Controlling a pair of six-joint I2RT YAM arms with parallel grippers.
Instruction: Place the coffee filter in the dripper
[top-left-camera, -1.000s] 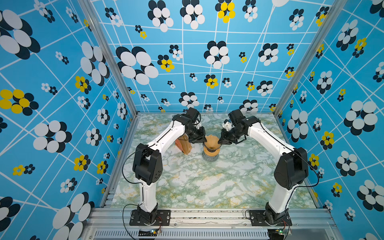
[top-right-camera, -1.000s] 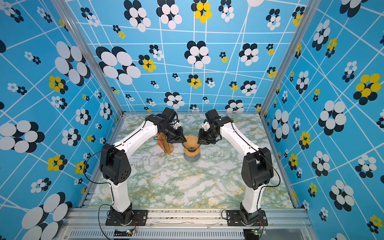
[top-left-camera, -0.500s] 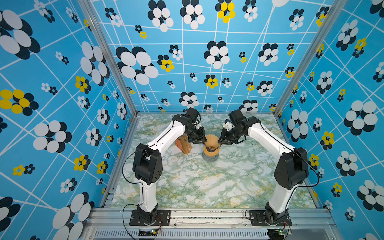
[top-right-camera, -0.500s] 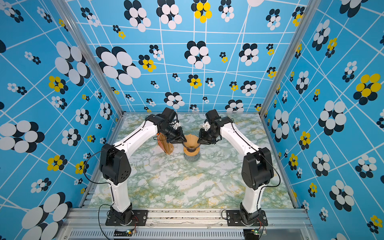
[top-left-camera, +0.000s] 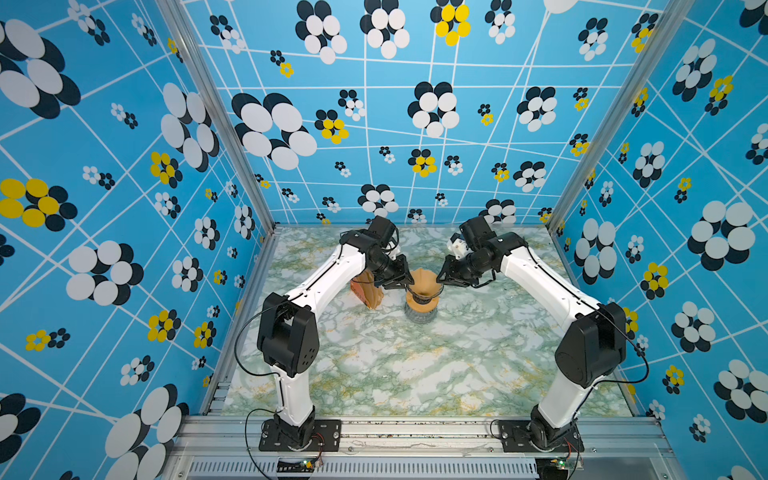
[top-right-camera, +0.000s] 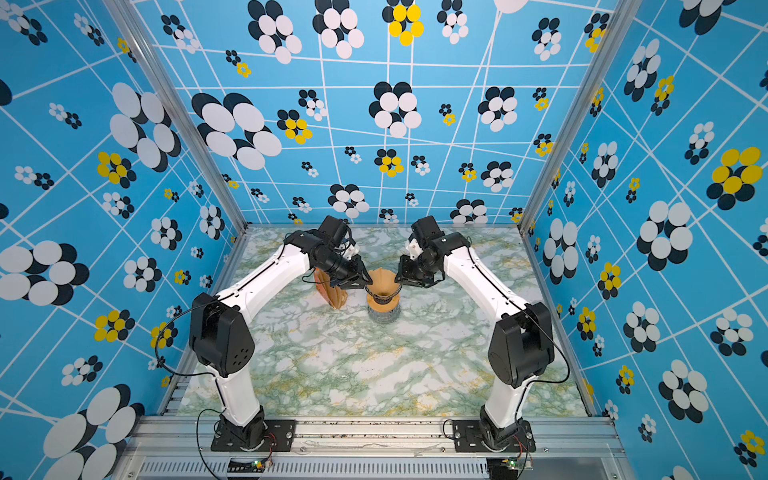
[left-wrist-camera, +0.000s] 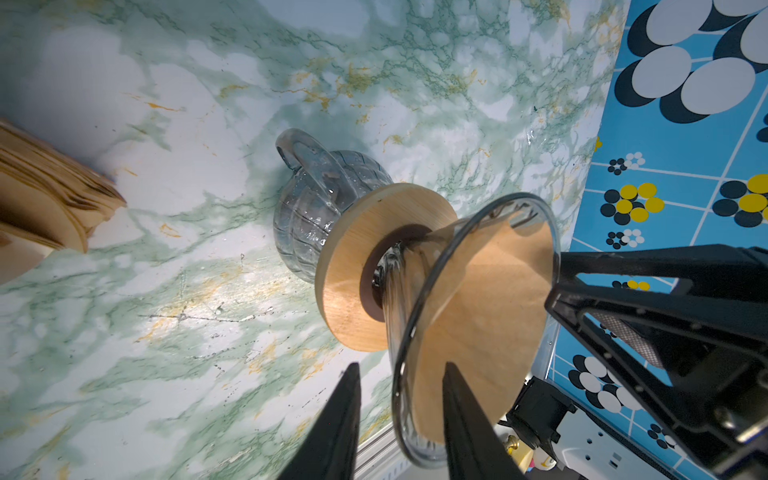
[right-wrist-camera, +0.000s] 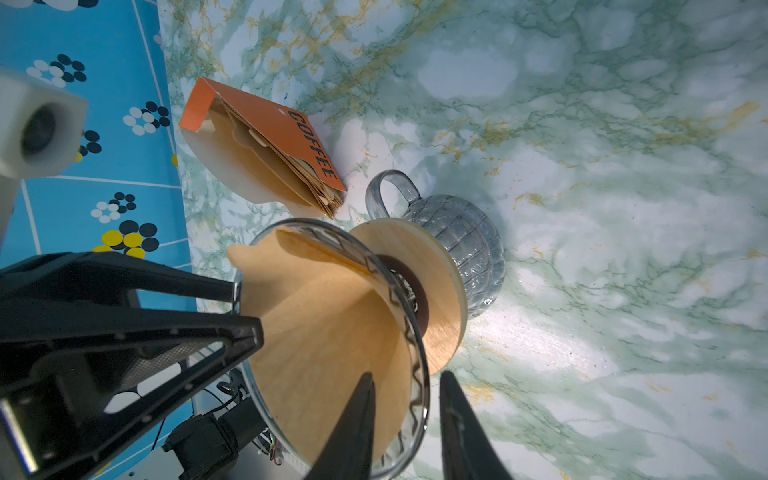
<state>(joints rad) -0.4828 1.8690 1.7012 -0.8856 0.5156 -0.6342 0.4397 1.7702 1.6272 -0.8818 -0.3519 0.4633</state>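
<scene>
In both top views the tan filter (top-left-camera: 423, 282) (top-right-camera: 383, 282) sits as an open cone inside the dripper (top-left-camera: 420, 297) (top-right-camera: 382, 300), mid-table. The left gripper (top-left-camera: 402, 279) and right gripper (top-left-camera: 444, 277) flank its rim, arms bent inward; contact seems slight but is hard to judge.

In the left wrist view the filter (left-wrist-camera: 490, 316) lines the glass dripper (left-wrist-camera: 409, 332), above a wooden ring (left-wrist-camera: 345, 266) and jug (left-wrist-camera: 307, 208). The left gripper (left-wrist-camera: 400, 374) straddles the rim, jaws parted, pinching nothing.

In the right wrist view the filter (right-wrist-camera: 320, 328) fills the dripper (right-wrist-camera: 415, 353); the right gripper (right-wrist-camera: 406, 380) likewise straddles the rim, slightly spread. A packet (right-wrist-camera: 270, 145) lies nearby.
</scene>
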